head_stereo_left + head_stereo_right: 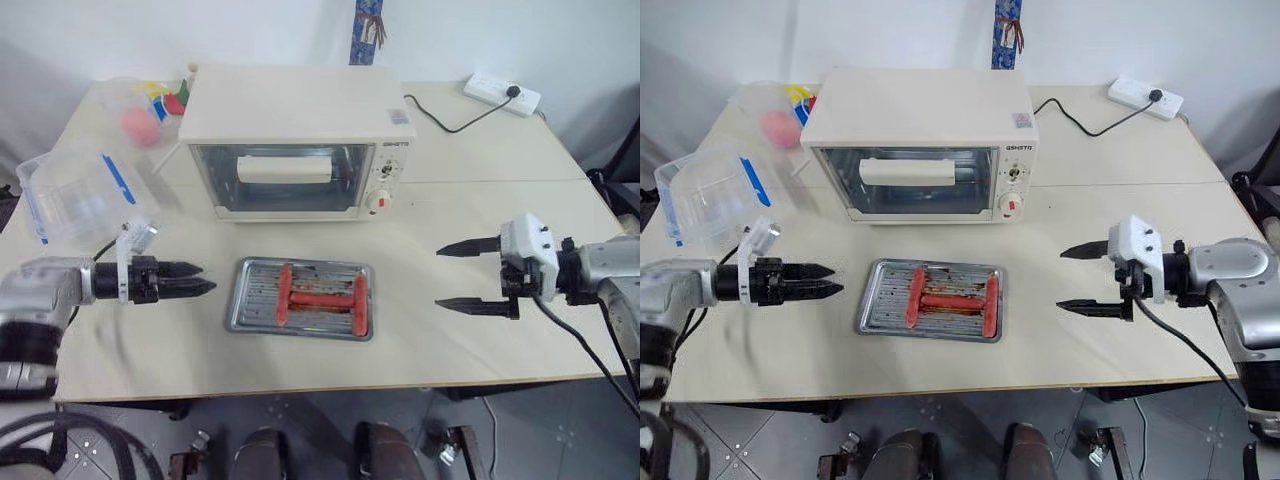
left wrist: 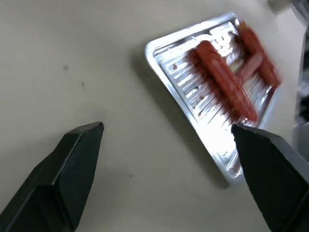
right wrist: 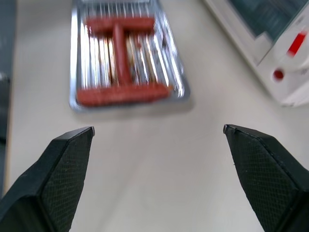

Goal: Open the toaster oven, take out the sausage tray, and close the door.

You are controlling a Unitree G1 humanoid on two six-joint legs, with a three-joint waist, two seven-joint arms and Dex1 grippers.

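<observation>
The tray (image 1: pixel 300 298) lies on the table (image 1: pixel 480 210) before the closed oven (image 1: pixel 296 142), between the spread left end effector (image 1: pixel 205 279) and spread right end effector (image 1: pixel 440 276).

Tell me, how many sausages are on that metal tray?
3, all on the sausage tray: the left sausage and the right sausage lie crosswise, and the middle sausage lies lengthwise between them. None looks hidden.

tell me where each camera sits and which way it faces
Head eyes: above, looking down the table at the toaster oven, sausage tray, left gripper and right gripper.
Left wrist: between open fingers, toward the tray.
Right wrist: between open fingers, toward tray and oven.
All views share the tray.
</observation>
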